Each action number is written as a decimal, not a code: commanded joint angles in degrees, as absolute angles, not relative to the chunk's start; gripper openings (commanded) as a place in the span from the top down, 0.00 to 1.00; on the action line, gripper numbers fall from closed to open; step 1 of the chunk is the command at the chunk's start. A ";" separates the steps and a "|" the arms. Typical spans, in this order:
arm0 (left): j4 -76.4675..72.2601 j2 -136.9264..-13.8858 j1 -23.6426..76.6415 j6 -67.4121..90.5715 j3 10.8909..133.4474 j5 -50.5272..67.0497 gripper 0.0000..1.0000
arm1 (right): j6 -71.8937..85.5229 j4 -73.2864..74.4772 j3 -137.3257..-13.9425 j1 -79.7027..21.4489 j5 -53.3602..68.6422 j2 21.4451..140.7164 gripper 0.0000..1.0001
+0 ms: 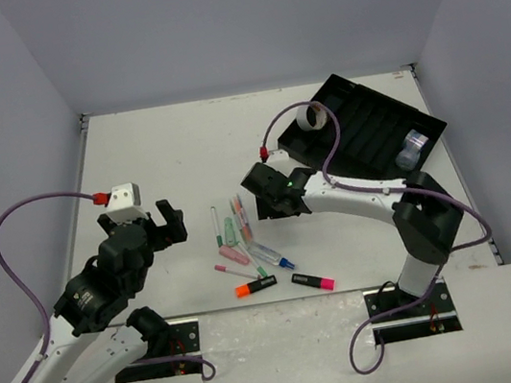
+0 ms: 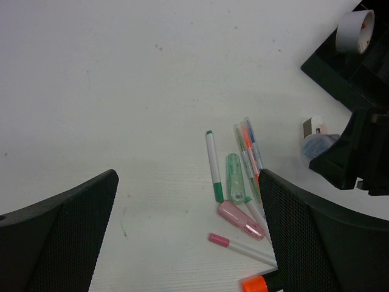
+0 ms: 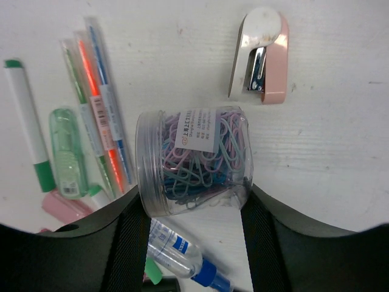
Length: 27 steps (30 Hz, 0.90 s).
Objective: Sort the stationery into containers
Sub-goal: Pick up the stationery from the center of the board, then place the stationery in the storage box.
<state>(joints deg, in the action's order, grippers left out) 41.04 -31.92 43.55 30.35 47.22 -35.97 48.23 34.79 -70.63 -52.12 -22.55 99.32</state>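
In the right wrist view my right gripper (image 3: 193,204) is shut on a clear jar of coloured paper clips (image 3: 191,152), with one finger on each side of it. In the top view it (image 1: 271,207) is at the right edge of the pen pile (image 1: 237,228). A small pink and white stapler-like item (image 3: 261,55) lies just beyond the jar. My left gripper (image 1: 169,227) is open and empty left of the pile; thin pens (image 2: 213,164) lie to its right. The black divided tray (image 1: 371,124) holds a tape ring (image 1: 312,116) and another clear jar (image 1: 411,147).
An orange-ended highlighter (image 1: 254,288) and a pink-ended one (image 1: 315,282) lie near the front edge. A clear tube with a blue cap (image 1: 271,257) lies below the pile. Grey walls close in the table on three sides.
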 commanded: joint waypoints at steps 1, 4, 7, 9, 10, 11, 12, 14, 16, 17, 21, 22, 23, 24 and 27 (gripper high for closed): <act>39.02 -31.94 43.39 29.18 47.37 -36.39 0.00 | 47.19 37.03 -72.23 -51.48 -29.18 90.25 0.76; 39.02 -31.42 43.33 29.18 47.33 -36.39 0.00 | 46.58 39.94 -70.01 -45.33 -32.47 84.79 0.75; 39.02 -30.78 43.33 29.09 47.29 -36.30 0.00 | 43.33 39.99 -65.18 -33.27 -31.74 77.60 0.75; 39.02 -30.51 43.33 29.09 47.29 -36.22 0.00 | 41.10 39.99 -62.40 -26.71 -33.19 74.21 0.75; 38.95 -30.27 43.41 29.09 47.21 -36.21 0.00 | 40.05 40.07 -60.33 -19.98 -33.23 72.71 0.75; 38.94 -30.16 43.34 29.02 47.27 -36.21 0.00 | 37.88 40.00 -59.58 -16.22 -32.17 70.79 0.75; 38.86 -30.07 43.33 29.00 47.21 -36.14 0.00 | 36.26 39.02 -58.91 -11.04 -30.28 70.04 0.75; 38.77 -30.04 43.33 28.84 47.20 -35.96 0.00 | 31.57 37.03 -58.45 -6.29 -27.34 70.46 0.74; 38.63 -30.33 43.33 28.65 47.20 -35.60 0.00 | 30.11 36.87 -60.24 -2.07 -24.43 72.71 0.74; 38.58 -30.41 43.33 28.57 47.20 -35.60 0.00 | 29.54 36.80 -60.82 -0.29 -23.14 74.05 0.73; 38.57 -30.09 43.33 28.56 47.17 -35.48 0.00 | 28.82 34.65 -61.34 4.38 -19.58 80.12 0.73; 38.47 -29.84 43.33 28.56 47.13 -35.44 0.00 | 28.71 33.89 -61.23 4.56 -18.96 81.18 0.73; 38.37 -29.73 43.33 28.53 47.09 -35.36 0.00 | 28.65 33.54 -61.33 4.71 -18.74 82.40 0.73; 38.29 -29.77 43.33 28.45 47.05 -35.25 0.00 | 28.65 33.61 -61.63 4.83 -18.92 83.79 0.72; 38.23 -30.13 43.33 28.30 47.11 -35.07 0.00 | 29.24 33.49 -61.71 5.60 -19.41 86.68 0.72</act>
